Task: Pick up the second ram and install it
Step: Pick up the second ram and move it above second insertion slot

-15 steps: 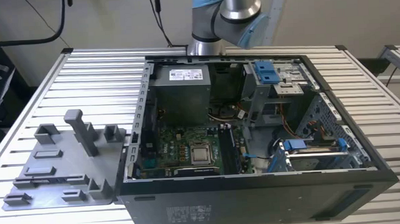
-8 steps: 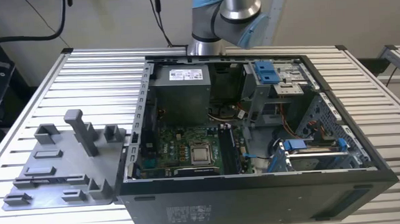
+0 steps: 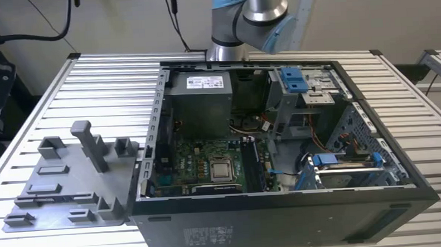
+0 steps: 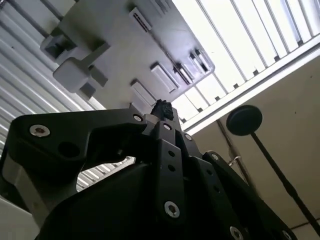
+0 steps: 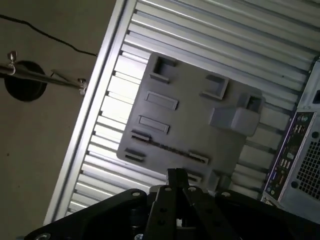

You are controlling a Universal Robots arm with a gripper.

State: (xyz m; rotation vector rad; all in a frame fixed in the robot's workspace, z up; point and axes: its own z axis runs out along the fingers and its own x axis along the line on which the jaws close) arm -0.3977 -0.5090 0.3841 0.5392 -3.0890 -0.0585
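Observation:
In both wrist views my gripper (image 5: 176,174) (image 4: 162,107) hangs high above the grey fixture plate (image 5: 192,127) (image 4: 125,50), its black fingers closed together with nothing between them. A thin dark slot line (image 5: 167,146) crosses the plate; I cannot tell whether anything sits in it. The second ram is hidden or out of view. In the exterior view the open computer case (image 3: 283,201) lies on the table with its motherboard (image 3: 200,169) and memory slots (image 3: 255,166) exposed. The arm (image 3: 251,19) rises behind the case.
The grey plate (image 3: 67,183) carries upright posts (image 3: 91,146) and low blocks, at the exterior view's left of the case. The slatted metal table (image 3: 100,89) ends at an edge (image 5: 82,130), beyond which are the floor and a round-based stand (image 5: 25,80).

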